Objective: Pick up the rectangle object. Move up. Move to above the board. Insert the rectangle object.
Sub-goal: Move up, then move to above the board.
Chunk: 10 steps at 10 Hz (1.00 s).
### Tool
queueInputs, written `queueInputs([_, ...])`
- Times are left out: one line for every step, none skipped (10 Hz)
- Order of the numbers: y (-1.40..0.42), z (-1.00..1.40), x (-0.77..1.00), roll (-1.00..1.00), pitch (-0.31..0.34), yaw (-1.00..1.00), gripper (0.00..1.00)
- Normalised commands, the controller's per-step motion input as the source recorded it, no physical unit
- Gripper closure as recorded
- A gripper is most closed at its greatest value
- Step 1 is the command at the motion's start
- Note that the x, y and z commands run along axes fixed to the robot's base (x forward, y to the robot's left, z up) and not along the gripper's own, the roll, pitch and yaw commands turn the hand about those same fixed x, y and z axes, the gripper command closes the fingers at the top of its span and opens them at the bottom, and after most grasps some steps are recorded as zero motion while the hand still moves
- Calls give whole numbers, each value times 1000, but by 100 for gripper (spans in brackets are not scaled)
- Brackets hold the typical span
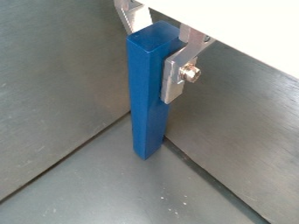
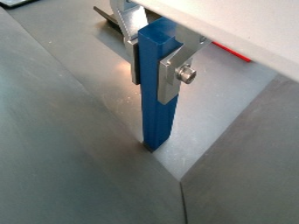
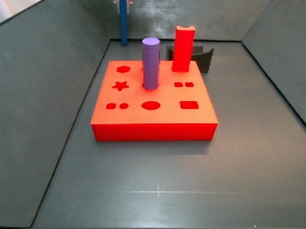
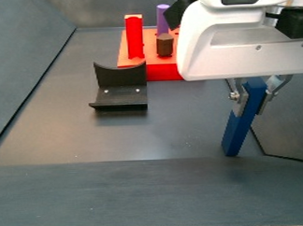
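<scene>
The rectangle object, a long slim blue bar, is seen standing upright in both wrist views, its lower end resting on the grey floor close to the seam where floor and wall meet. Its upper part is pinched between the silver finger plates of the gripper, which is closed on the bar near its top; one finger with a screw is pressed flat against a side face, and the same grasp is shown from another angle. In a side view the bar is seen leaning slightly, held beneath the white body of the gripper near the right wall, well apart from the board. In a side view the board is shown as a thick red block in the middle of the floor, with a star, circles and rectangles cut into its top. A purple cylinder and a red post are seated upright in it. The bar is visible far behind the board, by the back wall. The fixture, a dark L-shaped bracket, is seen on the floor just beside the board and well away from the bar.
</scene>
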Motion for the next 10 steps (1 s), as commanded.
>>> queueInputs([0,833,0,0,0,0,100])
queueInputs([94,823,-56,6,30,7,100])
queueInputs([86,769,-84,7,53,2,100])
queueInputs([25,584,-46,39,83,-15,100])
queueInputs([9,498,-32,54,90,-14,100])
queueInputs([0,285,-13,70,105,9,100])
queueInputs([3,199,-14,71,108,15,100])
queueInputs([577,1000,384,-88,428,-200,100])
queueInputs([585,1000,392,-114,431,-191,100])
queueInputs([561,1000,372,-149,378,-141,100])
